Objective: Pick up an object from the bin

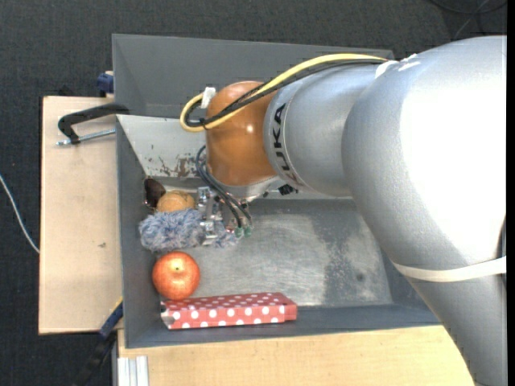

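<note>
Arm (pixel 378 127), hand (pixel 216 219) near bin's left wall (pixel 129 248)

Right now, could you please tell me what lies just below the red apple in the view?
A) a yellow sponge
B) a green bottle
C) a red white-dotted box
C: the red white-dotted box lies flat directly under the apple.

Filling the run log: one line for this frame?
tool: over right end of fluffy grey cloth | bin side: left | nearby: red apple, red dotted box
</note>
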`<state>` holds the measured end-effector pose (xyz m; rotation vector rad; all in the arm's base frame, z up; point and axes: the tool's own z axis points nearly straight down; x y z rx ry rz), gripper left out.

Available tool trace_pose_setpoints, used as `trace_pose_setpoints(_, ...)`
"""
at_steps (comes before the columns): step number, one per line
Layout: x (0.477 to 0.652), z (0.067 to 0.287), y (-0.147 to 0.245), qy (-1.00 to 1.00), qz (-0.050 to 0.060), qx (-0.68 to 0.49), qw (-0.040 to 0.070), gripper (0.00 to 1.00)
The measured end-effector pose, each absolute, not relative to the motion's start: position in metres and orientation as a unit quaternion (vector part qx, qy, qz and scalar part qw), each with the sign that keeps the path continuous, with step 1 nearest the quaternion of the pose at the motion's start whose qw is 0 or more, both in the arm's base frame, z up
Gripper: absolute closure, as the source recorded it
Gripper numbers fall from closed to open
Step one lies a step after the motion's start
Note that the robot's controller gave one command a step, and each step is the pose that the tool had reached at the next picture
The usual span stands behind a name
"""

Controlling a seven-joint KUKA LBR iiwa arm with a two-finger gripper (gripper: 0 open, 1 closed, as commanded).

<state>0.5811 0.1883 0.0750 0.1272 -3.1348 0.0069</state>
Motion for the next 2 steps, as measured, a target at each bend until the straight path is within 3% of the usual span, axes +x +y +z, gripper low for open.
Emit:
trace_pose_setpoints(1,0.5820,0.1286,0.1895,-0.999,-0.001,0.040,-0.001,1.00)
trace_pose_setpoints(2,0.5844,0.1329,0.1903,-0.999,-0.002,0.041,-0.005,1.00)
